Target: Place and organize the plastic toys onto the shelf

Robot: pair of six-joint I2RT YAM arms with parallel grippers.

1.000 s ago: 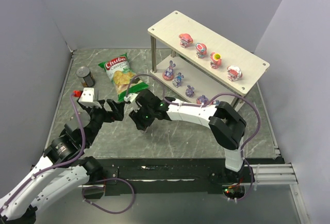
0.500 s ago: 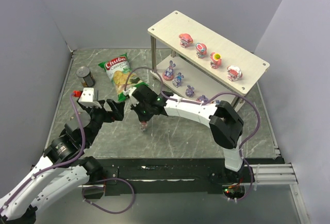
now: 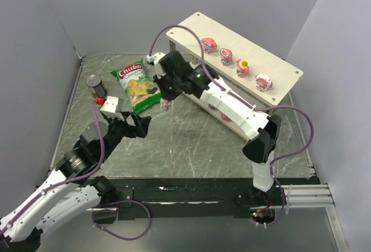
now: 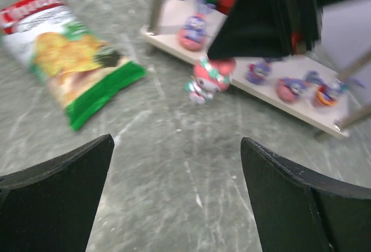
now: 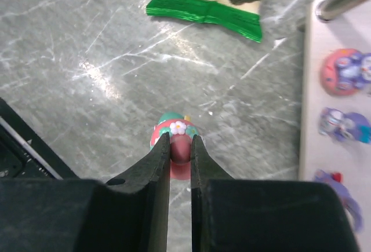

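Left pincer (image 4: 177,148) gapes wide across the bottom. Upper centre, the right pincer (image 4: 220,55) clamps a pink toy (image 4: 211,77) above the tabletop (image 4: 174,205). Chip bag (image 4: 69,61) upper left, purple toys (image 4: 194,29) on the shelf (image 4: 301,113) upper right.

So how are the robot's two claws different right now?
The left gripper stands wide open and empty; the right gripper is shut on a pink-red toy. The left gripper sits over the table nearer the robot's bases, while the right gripper reaches out beside the left end of the shelf. Both are black and two-fingered.
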